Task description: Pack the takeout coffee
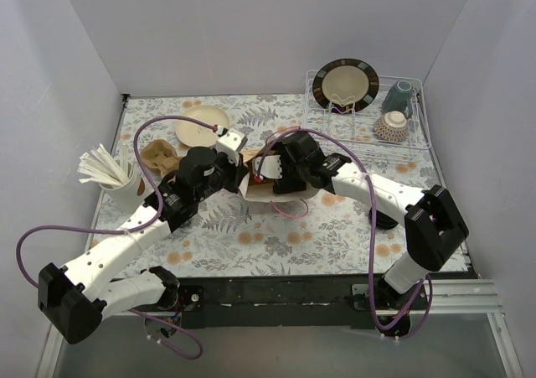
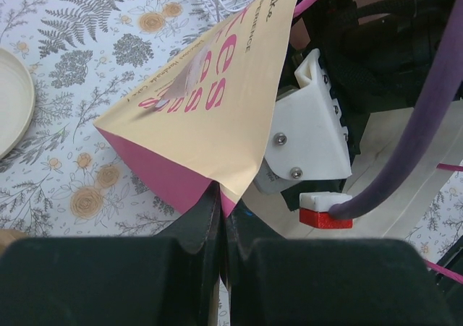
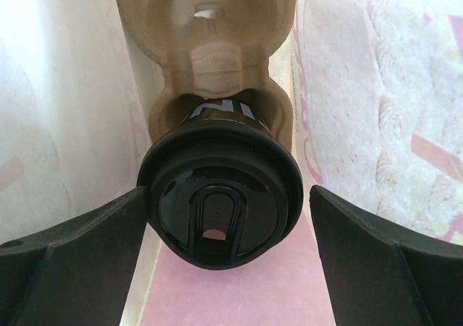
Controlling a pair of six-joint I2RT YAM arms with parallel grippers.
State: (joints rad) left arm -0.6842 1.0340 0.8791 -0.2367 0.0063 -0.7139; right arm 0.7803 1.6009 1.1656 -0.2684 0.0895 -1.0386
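Observation:
The takeout coffee, a black cup with a round black lid, sits in a brown pulp carrier inside the paper bag. My right gripper is reaching into the bag and stands open. Its fingers flank the lid, the left one at the rim and the right one apart from it. My left gripper is shut on the edge of the cream and pink bag, holding its mouth. In the top view both grippers meet at the bag, and the cup is hidden.
A wire dish rack at the back right holds a dark-rimmed plate, a teal cup and a bowl. A cream plate, a second pulp carrier and a white cup of paper sticks stand at the left.

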